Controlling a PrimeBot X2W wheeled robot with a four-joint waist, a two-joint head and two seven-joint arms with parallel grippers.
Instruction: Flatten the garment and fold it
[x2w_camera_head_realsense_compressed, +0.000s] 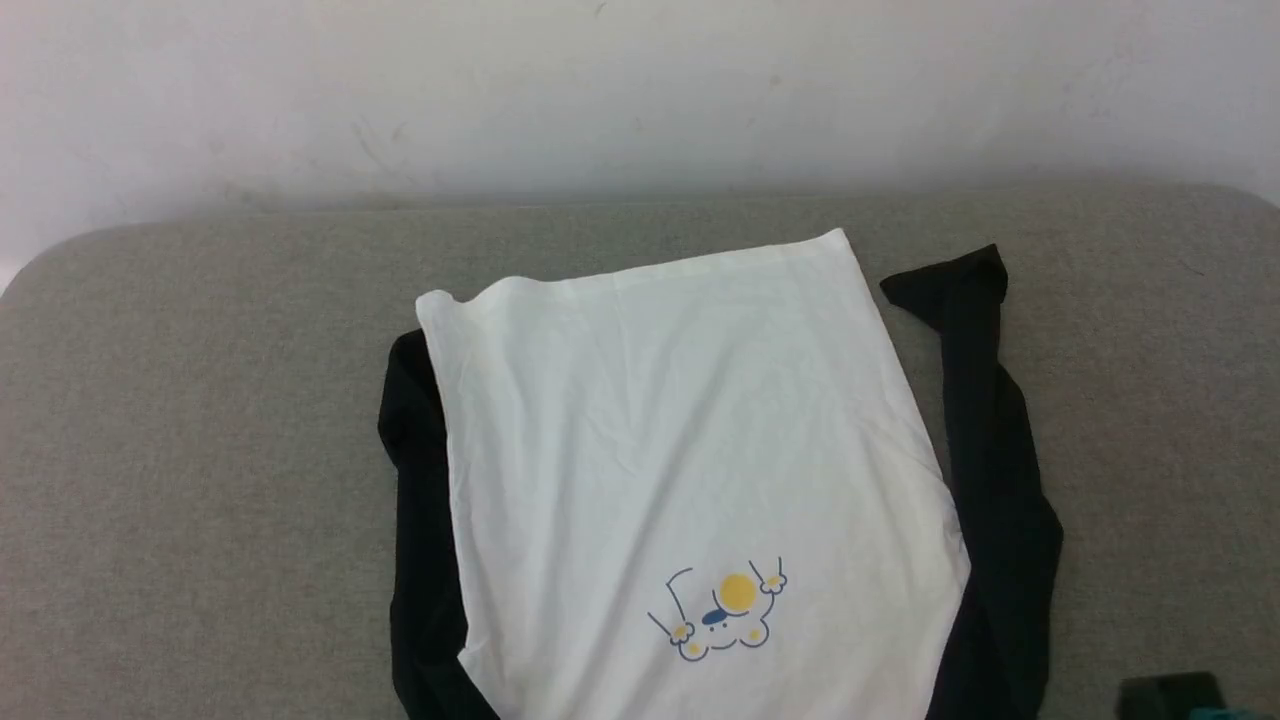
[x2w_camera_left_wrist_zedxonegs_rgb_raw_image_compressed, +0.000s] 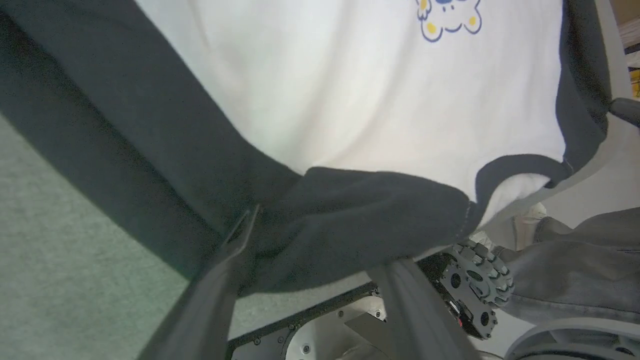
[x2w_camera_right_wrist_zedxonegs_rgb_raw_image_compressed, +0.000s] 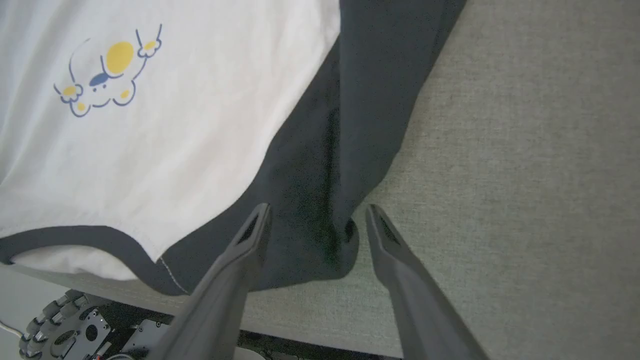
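The garment (x2w_camera_head_realsense_compressed: 680, 440) lies on the grey table (x2w_camera_head_realsense_compressed: 200, 420), white body up. Its hem is at the far side and its black collar trim (x2w_camera_left_wrist_zedxonegs_rgb_raw_image_compressed: 520, 167) at the near edge. The yellow-and-blue print (x2w_camera_head_realsense_compressed: 725, 610) sits upside down near me. Black sleeves run along both sides (x2w_camera_head_realsense_compressed: 985, 430). My left gripper (x2w_camera_left_wrist_zedxonegs_rgb_raw_image_compressed: 325, 240) has its fingers spread around the bunched black shoulder cloth (x2w_camera_left_wrist_zedxonegs_rgb_raw_image_compressed: 360, 220), which covers one fingertip. My right gripper (x2w_camera_right_wrist_zedxonegs_rgb_raw_image_compressed: 317, 212) stands open, its tips on either side of a fold of the black sleeve (x2w_camera_right_wrist_zedxonegs_rgb_raw_image_compressed: 325, 200) near the table's front edge.
A white wall (x2w_camera_head_realsense_compressed: 640, 90) rises behind the table's far edge. Below the near edge the wrist views show my base and a toothed wheel (x2w_camera_left_wrist_zedxonegs_rgb_raw_image_compressed: 477, 280). Grey cloth (x2w_camera_left_wrist_zedxonegs_rgb_raw_image_compressed: 575, 260) hangs to the right of it. A dark object (x2w_camera_head_realsense_compressed: 1170, 695) sits at the head view's lower right.
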